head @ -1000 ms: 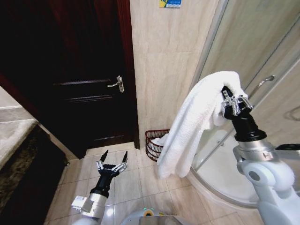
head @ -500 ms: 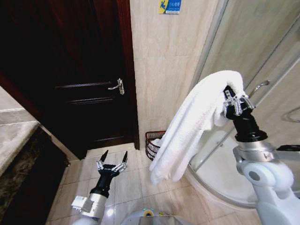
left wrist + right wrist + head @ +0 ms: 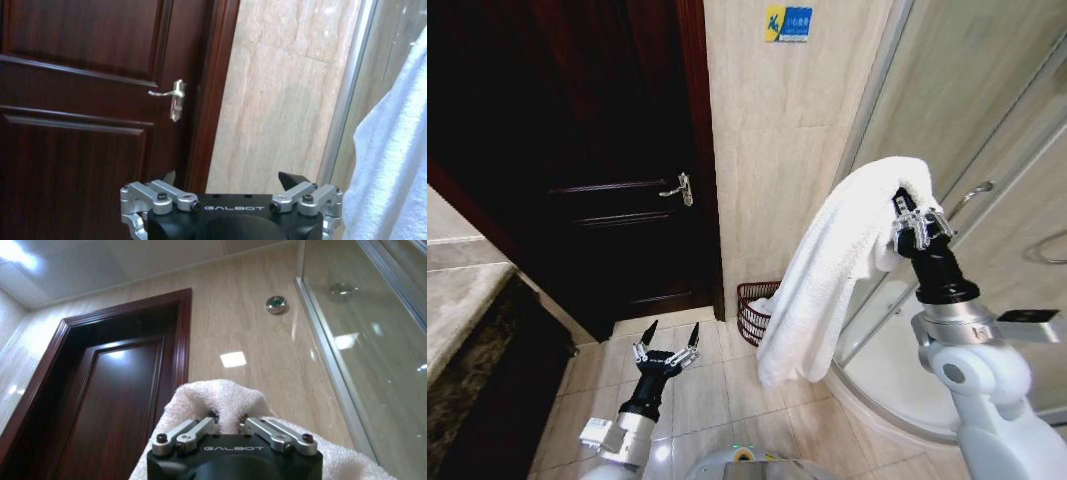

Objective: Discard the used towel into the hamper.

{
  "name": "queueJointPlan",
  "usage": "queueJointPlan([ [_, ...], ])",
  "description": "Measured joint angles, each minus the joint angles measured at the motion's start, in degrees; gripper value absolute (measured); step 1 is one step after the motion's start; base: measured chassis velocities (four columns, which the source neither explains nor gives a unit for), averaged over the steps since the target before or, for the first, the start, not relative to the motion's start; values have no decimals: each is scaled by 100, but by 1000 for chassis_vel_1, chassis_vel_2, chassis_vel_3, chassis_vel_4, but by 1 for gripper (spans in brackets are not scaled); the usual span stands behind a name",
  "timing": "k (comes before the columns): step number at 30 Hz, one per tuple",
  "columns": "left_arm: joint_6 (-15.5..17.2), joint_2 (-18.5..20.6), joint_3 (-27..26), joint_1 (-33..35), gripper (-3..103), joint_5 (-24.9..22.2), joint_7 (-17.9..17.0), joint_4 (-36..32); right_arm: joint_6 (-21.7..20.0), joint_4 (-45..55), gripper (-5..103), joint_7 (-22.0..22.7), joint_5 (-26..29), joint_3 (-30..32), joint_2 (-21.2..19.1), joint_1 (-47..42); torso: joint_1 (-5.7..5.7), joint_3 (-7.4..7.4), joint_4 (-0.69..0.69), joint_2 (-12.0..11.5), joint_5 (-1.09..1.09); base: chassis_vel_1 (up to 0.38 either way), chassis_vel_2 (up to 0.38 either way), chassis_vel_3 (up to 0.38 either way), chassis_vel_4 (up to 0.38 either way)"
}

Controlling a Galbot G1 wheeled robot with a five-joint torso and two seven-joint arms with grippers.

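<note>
A white towel point(image 3: 832, 270) hangs in a long drape from my right gripper point(image 3: 907, 215), which is raised high on the right and shut on the towel's upper fold. In the right wrist view the towel point(image 3: 213, 400) bunches between the closed fingers point(image 3: 193, 432). The hamper point(image 3: 755, 308), a dark reddish-brown ribbed basket, stands on the floor against the wall beside the door frame, partly hidden behind the towel's lower end. My left gripper point(image 3: 666, 352) stays low over the floor tiles at the lower left, open and holding nothing. The towel point(image 3: 393, 165) also edges the left wrist view.
A dark wooden door point(image 3: 617, 200) with a metal handle point(image 3: 681, 188) is shut on the left. A curved glass shower enclosure point(image 3: 987, 180) and its raised base point(image 3: 897, 390) stand to the right. A stone counter edge point(image 3: 457, 300) sits at far left. Floor tiles lie between.
The view has shifted slightly upward. My right gripper with the towel has moved a little left and lower, and the towel's hanging end has swung.
</note>
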Motion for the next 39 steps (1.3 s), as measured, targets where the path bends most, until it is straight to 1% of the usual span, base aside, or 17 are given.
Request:
queueJointPlan([
  [1,0,0,0,0,100,0,0,0,5,-13,7,-10,-19,-10,17,-2,32,42,0,75,0,0,0,0,0],
  [2,0,0,0,0,100,0,0,0,5,-13,7,-10,-19,-10,17,-2,32,42,0,75,0,0,0,0,0],
  [5,0,0,0,0,100,0,0,0,19,-28,7,-36,-34,-47,48,-2,98,122,0,221,0,0,0,0,0],
  [6,0,0,0,0,100,0,0,0,19,-28,7,-36,-34,-47,48,-2,98,122,0,221,0,0,0,0,0],
  [10,0,0,0,0,100,0,0,0,23,-28,7,-58,-34,-36,66,-28,172,205,0,379,0,0,0,0,0],
  [12,0,0,0,0,100,0,0,0,23,-28,7,-69,-34,-30,67,-32,183,215,0,400,0,0,0,0,0],
  [14,0,0,0,0,100,0,0,0,20,-26,7,-112,-44,-8,78,-44,228,265,0,496,0,0,0,0,0],
  [18,0,0,0,0,100,0,0,0,12,-23,7,-134,-59,-7,106,-61,252,300,0,554,0,0,0,0,0],
  [29,0,-1,0,0,100,0,0,0,-1,-7,7,-159,-71,-14,130,-95,252,304,-1,556,1,30,31,-28,-28],
  [35,0,-1,0,0,100,0,0,0,-3,3,7,-161,-110,-55,149,-105,241,292,1,531,1,174,184,-151,-175],
  [36,0,0,0,0,100,0,0,0,-3,8,7,-161,-109,-47,144,-113,239,289,-1,527,-1,204,204,-213,-232],
  [38,0,0,0,0,100,0,0,0,-3,9,7,-161,-107,-34,137,-116,237,287,-1,524,-4,204,204,-210,-224],
  [39,0,0,-1,0,100,0,0,-1,-3,9,7,-161,-104,-21,129,-121,234,284,-1,520,3,205,215,-208,-182],
])
